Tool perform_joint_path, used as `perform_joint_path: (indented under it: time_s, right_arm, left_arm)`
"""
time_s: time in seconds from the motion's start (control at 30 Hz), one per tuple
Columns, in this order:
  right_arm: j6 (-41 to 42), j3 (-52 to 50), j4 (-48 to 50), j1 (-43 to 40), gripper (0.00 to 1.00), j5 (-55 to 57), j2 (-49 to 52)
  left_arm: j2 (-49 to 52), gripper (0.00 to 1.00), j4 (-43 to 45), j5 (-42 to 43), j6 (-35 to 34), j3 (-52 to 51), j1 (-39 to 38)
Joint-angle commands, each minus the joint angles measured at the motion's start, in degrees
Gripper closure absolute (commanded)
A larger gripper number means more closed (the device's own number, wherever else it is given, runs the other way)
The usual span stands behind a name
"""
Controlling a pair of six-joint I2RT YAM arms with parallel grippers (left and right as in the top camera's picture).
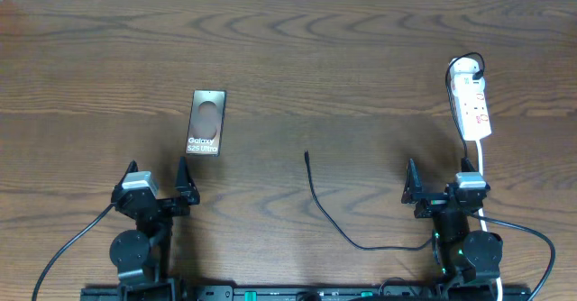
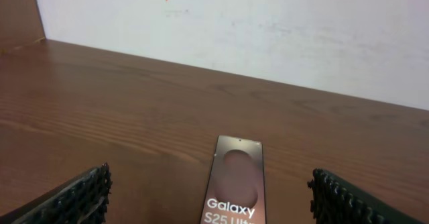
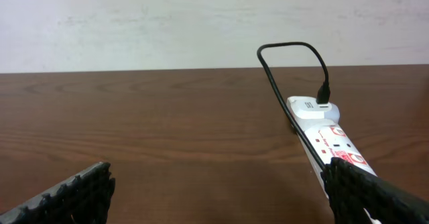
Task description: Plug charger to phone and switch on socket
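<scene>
- Phone lay flat on the table, just ahead of the left gripper, whose jaws stood wide apart and empty.
- Black charger trailed over mid-table, its plug tip loose, well apart from the phone.
- White socket lay ahead of the right gripper, likewise spread and empty.

A brown wooden table fills almost the whole picture from above. A plain white wall runs along the top, behind the table's far edge.
</scene>
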Motion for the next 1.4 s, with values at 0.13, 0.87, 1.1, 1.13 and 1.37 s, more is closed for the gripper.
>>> perform_joint_path:
  time_s: [0.13, 0.87, 1.1, 1.13, 1.37]
  right_arm:
    - [-0.70, -0.04, -0.24, 0.50, 0.01, 0.28, -0.33]
    - [-0.70, -0.04, -0.26, 0.50, 0.01, 0.28, -0.33]
    - [-0.70, -0.04, -0.26, 0.50, 0.01, 0.28, -0.33]
    - [-0.70, -0.04, -0.26, 0.50, 0.01, 0.28, -0.33]
    - [-0.70, -0.04, -0.26, 0.50, 0.01, 0.28, -0.33]
  left_arm:
    - [2.67, 0.07, -0.15, 0.20, -0.85, 10.29, -0.07]
    - [73.09, 0.07, -46.40, 0.50, 5.38, 84.08, -0.09]
    - [82.99, 0.07, -53.46, 0.94, 5.31, 88.00, -0.09]
    - [83.82, 0.07, -53.99, 0.94, 5.31, 88.00, -0.09]
    - [87.41, 0.45, -55.17, 0.90, 5.33, 88.00, -0.09]
